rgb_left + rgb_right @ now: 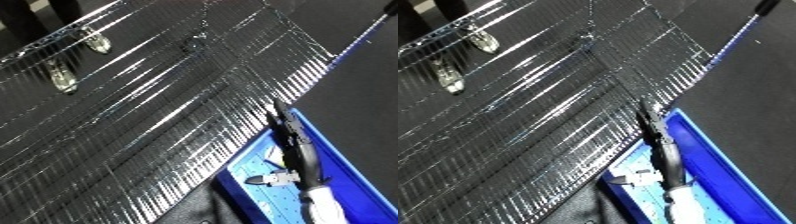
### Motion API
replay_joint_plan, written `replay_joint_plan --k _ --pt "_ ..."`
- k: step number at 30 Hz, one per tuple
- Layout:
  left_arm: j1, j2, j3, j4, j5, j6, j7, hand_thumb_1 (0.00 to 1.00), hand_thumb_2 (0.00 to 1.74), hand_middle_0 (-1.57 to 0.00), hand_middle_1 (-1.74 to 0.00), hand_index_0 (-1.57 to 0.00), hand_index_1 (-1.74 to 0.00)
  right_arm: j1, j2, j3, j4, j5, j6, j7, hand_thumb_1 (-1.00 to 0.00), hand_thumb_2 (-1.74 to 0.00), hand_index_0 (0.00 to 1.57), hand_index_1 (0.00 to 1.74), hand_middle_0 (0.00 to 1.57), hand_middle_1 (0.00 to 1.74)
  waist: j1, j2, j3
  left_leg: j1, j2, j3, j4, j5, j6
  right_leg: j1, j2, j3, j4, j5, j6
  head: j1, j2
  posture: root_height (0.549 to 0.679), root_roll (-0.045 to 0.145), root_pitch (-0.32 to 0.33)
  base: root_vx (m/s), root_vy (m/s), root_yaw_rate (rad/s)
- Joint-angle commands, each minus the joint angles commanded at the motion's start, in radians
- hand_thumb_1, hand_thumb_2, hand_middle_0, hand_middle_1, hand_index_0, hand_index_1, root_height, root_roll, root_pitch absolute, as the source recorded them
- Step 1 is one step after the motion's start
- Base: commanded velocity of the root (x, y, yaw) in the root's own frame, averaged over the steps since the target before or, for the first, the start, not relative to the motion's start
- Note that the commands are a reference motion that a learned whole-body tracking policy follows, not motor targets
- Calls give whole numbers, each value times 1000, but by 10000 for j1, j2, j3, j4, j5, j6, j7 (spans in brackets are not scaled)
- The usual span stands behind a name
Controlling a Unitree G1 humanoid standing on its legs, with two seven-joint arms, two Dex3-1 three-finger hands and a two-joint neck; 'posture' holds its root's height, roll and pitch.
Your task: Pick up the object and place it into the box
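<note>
My right hand [298,150] reaches up from the lower right over the blue bin [351,165]. Its black fingers [649,122] are straight and held together, with the tips at the bin's far corner beside the edge of the wire shelf [160,125]; the hand is open and holds nothing. A person's two shoes show through the shelf at the upper left, one [96,41] above the other [60,76], far from the hand. A small white and dark thing [271,179] shows on the bin's pale floor beside the wrist; I cannot tell what it is. My left hand is out of sight.
The wire shelf fills the left and middle of the tilted view. Dark floor [364,85] lies to the right, with a dark pole [740,37] running along the shelf's right edge. A small dark item [194,45] sits on the mesh near the top.
</note>
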Motion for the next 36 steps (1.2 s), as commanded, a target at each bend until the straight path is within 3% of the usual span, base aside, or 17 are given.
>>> replay_joint_plan --k 8,12,17,27,36 --pt "85 149 332 -23 61 306 -6 1000 1740 -1570 -1740 -1570 -1740 -272 429 543 -170 -230 315 521 0 0 0 0 0 0 553 -412 0 -176 -5 -296 303 -144 64 219 -7 -299 372 -116 -33 -855 -532 656 75 -85 38 -35 186" --pt "140 219 485 -33 120 442 -40 1000 1740 -1570 -1740 -1570 -1740 -298 577 675 -237 -384 436 573 0 0 0 0 0 0 805 -603 -4 -220 -54 -440 370 -232 111 311 17 -444 486 -153 -16 -1532 -780 655 68 -92 50 -34 187" --pt "191 274 612 -79 237 559 11 1000 1740 -1570 -1740 -1570 -1740 -251 711 744 -257 -385 475 590 0 0 0 0 0 0 1074 -765 -29 -272 -116 -589 432 -236 160 351 57 -607 605 -188 34 -2349 -984 654 58 -97 47 -28 166" --pt "424 454 754 -330 378 759 -8 1000 1740 -1570 -1740 -1570 -1740 50 956 865 -255 -288 319 405 0 0 0 0 0 0 1382 -927 0 -409 -204 -775 615 -278 248 268 27 -780 913 -279 136 -3044 -1146 650 49 -101 32 -18 122" --pt "577 573 808 -452 336 873 -204 1000 1740 -1570 -1740 -1570 -1740 116 955 1001 -76 -113 352 374 0 0 0 0 0 0 1487 -960 -5 -354 -176 -802 568 -259 259 301 -33 -872 943 -296 180 -3014 -1247 650 46 -104 19 -12 47"
